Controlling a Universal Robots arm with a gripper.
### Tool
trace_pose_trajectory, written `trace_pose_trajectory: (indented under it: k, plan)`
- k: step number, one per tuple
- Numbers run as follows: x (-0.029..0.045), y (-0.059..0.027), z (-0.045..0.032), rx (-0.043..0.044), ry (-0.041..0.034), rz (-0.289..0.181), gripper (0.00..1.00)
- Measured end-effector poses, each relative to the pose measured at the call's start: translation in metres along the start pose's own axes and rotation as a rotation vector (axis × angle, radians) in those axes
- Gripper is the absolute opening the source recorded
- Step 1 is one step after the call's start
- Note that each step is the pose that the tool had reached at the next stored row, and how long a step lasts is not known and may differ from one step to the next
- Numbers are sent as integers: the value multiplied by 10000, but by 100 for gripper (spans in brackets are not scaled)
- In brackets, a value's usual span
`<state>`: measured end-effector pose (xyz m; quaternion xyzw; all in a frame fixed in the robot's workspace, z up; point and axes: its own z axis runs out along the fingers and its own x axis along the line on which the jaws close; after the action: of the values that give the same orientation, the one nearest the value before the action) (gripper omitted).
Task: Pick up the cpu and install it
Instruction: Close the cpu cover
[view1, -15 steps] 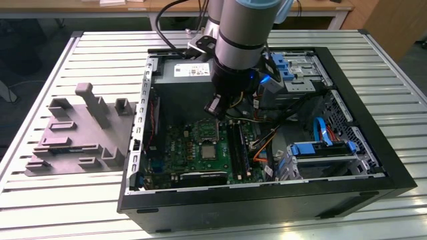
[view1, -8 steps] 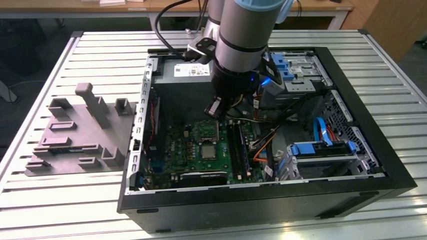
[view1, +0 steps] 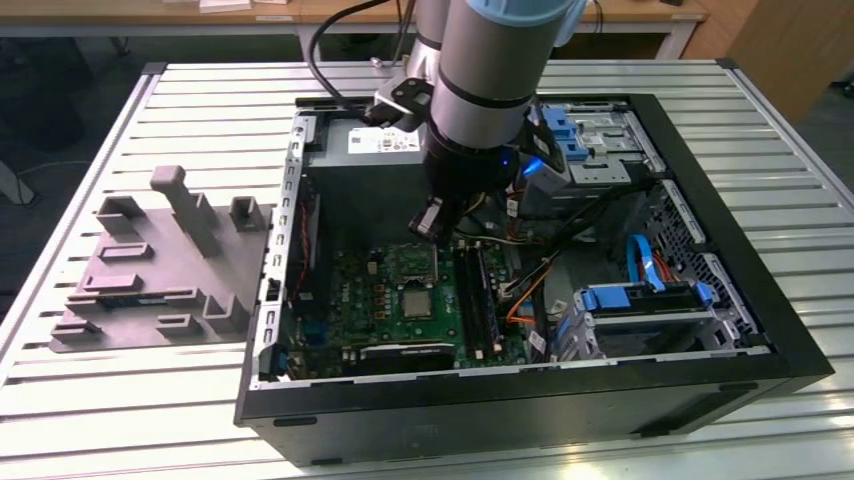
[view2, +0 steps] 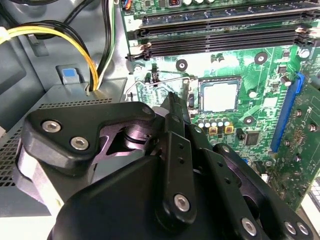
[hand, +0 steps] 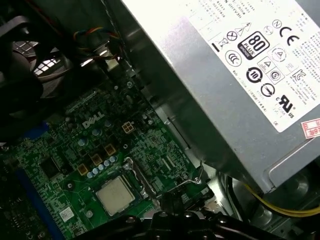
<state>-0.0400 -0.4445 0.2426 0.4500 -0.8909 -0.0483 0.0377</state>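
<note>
The cpu (view2: 220, 96) sits flat in its socket on the green motherboard (view2: 260, 75); the gripper (view2: 172, 100) hovers just beside it, fingers pressed together, holding nothing.

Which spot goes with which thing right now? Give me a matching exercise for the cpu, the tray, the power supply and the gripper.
Things:
1. cpu
2. tray
3. power supply
4. gripper

Places:
A. on the table, outside the case, at the exterior view's left
B. lying in the socket on the green board
C. hanging above the board, inside the case
D. grey metal box along the board's edge

Pairs: 1-B, 2-A, 3-D, 4-C
</note>
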Motion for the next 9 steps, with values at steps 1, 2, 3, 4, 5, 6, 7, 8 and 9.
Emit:
trace_pose_trajectory:
  k: [1,2,3,4,5,6,7,8,9]
  plan:
    - [6,-3,0,0,1,-3,11]
    - [11,-6,0,0,1,-8,11]
    - [17,-9,-1,0,2,-13,11]
    - [25,-12,-1,0,2,-17,11]
    - [33,-15,-1,0,2,-22,11]
    - [42,-19,-1,1,3,-27,11]
    - [52,-24,-1,0,3,-33,11]
    - [62,-29,-2,1,5,-37,11]
    - [71,-34,-3,1,5,-38,11]
